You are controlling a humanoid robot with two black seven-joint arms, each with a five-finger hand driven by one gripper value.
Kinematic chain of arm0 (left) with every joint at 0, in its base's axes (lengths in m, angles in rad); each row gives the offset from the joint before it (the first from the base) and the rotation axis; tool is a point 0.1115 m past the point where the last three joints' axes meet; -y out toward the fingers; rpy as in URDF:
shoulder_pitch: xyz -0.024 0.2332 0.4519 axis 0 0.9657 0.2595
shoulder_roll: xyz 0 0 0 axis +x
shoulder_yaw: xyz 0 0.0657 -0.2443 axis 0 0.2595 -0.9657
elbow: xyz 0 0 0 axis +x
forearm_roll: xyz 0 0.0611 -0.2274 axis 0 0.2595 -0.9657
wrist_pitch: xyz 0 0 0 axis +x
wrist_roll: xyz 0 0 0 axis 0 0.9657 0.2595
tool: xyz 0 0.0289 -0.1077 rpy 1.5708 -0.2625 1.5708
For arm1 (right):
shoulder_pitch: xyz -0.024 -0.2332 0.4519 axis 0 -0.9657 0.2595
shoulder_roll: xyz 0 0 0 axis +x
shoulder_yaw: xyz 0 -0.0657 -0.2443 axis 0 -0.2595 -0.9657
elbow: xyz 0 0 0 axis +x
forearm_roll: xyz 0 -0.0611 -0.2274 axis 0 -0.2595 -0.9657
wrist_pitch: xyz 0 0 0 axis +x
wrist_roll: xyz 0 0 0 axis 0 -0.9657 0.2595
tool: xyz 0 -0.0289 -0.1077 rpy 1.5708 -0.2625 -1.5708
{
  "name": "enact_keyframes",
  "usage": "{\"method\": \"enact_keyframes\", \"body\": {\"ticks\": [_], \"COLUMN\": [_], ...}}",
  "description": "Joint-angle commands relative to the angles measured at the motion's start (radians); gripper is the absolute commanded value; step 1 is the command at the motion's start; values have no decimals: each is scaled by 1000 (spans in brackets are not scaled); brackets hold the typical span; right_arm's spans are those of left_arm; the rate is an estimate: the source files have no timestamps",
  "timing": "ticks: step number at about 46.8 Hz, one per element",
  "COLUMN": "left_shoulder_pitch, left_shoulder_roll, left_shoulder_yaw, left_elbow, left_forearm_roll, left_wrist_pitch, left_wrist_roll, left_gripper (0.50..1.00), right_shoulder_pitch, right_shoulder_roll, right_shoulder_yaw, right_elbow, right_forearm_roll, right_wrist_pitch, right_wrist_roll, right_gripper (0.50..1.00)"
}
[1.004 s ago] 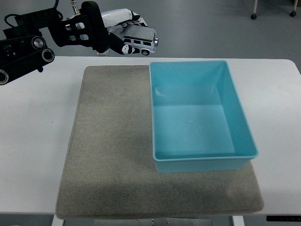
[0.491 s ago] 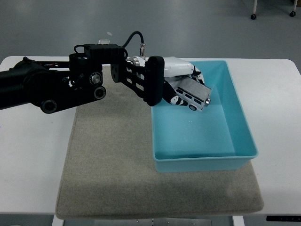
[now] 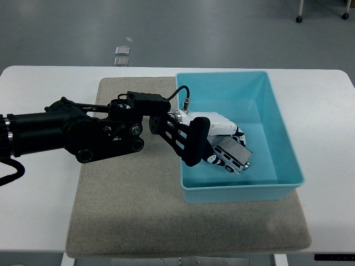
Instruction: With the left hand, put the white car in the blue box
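The left hand [image 3: 219,141] is inside the blue box [image 3: 285,145] right now, reaching over the box's left wall from the left side of the scene. Its white-shelled fingers [image 3: 236,133] are curled around the white car [image 3: 232,155], pinching it from the side, and the car sits tilted, its nose dipping toward the near right of the box. The car looks more like a little van, grey-white with a row of dark side windows. It's low in the box, over the near half of the floor, but whether its wheels actually touch the floor can't be told from up here.

The black left arm [image 3: 66,136] stretches across the grey mat [image 3: 127,216] from the left edge, a cable looping up at the wrist. The blue box rests on the mat's right part, its right wall running past the mat's edge, and the mat lies on the white table [image 3: 39,221]. Beyond the table's far edge, a small grey floor plate [image 3: 122,56] shows on the floor.
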Motion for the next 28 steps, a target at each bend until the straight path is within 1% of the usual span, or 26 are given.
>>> {"method": "enact_keyframes", "body": {"ticks": [1,9,10,12,14,15,16,20,21,23,24,27,28], "left_shoulder_pitch": [1,1,3,3,4,4,4,6,7,9,9,9,9], "left_shoulder_roll": [-3,-4,-4,-4,-4,-4,-4,-3,-3,-1,-1,5,6], "left_shoulder_yaw": [1,-1,-1,-1,-2,-2,-2,-2,-2,-4,-4,-5,-5], "left_elbow": [-1,-2,-2,-5,-7,-8,-10,-11,-11,-13,-13,-16,-18], "left_forearm_roll": [0,0,0,0,-1,-1,-3,-3,-4,-12,-17,-18,-18], "left_wrist_pitch": [-2,5,6,8,11,11,11,11,11,11,11,11,11], "left_wrist_roll": [-3,-3,-3,-3,-3,-3,-3,-3,-3,-3,-3,-4,-4], "left_gripper": [500,500,529,610,709,741,754,776,795,865,883,889,906], "right_shoulder_pitch": [1,-1,-1,-1,1,1,1,-1,1,1,-1,1,1], "right_shoulder_roll": [0,0,0,0,0,0,0,0,0,0,0,0,0], "right_shoulder_yaw": [0,0,0,0,0,0,0,0,0,0,0,0,0], "right_elbow": [0,0,0,0,0,0,0,0,0,0,0,0,0], "right_forearm_roll": [0,0,0,0,0,0,0,0,0,0,0,0,0], "right_wrist_pitch": [0,0,0,0,0,0,0,0,0,0,0,0,0], "right_wrist_roll": [0,0,0,0,0,0,0,0,0,0,0,0,0], "right_gripper": [936,936,936,936,936,936,936,936,936,936,936,936,936]}}
